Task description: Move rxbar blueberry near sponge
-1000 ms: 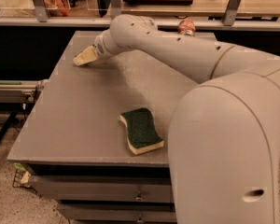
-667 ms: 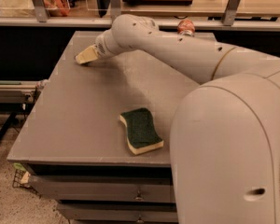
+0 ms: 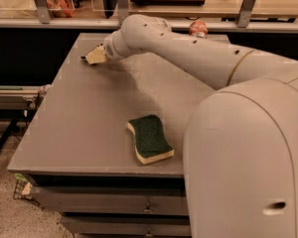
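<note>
In the camera view, the arm reaches across the grey table (image 3: 74,128) to its far left corner, where the gripper (image 3: 95,56) sits low over the surface; I cannot tell its grip. A dark sliver at its tip looks like the rxbar blueberry (image 3: 83,58). The sponge (image 3: 150,139) lies green side up near the front edge, well apart from it.

Smooth cream-white arm (image 3: 188,53), dotted with dark holes, ending in a pale claw (image 3: 95,56) far-left over the table (image 3: 79,123).
</note>
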Available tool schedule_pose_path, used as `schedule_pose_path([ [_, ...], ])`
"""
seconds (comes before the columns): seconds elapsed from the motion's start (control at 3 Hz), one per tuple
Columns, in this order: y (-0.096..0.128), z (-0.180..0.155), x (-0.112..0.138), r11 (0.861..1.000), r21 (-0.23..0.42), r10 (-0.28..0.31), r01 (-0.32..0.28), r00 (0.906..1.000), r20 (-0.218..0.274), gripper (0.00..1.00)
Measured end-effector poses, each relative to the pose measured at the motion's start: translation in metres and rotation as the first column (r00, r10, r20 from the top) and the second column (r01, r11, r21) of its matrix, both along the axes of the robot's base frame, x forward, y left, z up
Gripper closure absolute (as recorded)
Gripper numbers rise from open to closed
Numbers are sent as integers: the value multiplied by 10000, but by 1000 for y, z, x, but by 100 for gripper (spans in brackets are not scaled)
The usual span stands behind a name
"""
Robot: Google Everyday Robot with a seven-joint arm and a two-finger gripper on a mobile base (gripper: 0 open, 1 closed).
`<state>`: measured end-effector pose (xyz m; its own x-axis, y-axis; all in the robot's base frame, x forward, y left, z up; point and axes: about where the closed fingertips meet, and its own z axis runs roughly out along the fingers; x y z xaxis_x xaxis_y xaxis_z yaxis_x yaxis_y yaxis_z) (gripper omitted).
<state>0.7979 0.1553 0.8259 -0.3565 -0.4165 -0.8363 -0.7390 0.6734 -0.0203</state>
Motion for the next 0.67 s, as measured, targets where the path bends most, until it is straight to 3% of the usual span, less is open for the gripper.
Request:
schedule_pose_path([
  [0.67,0,3,0,10000,3,0,0,10000,11,100],
])
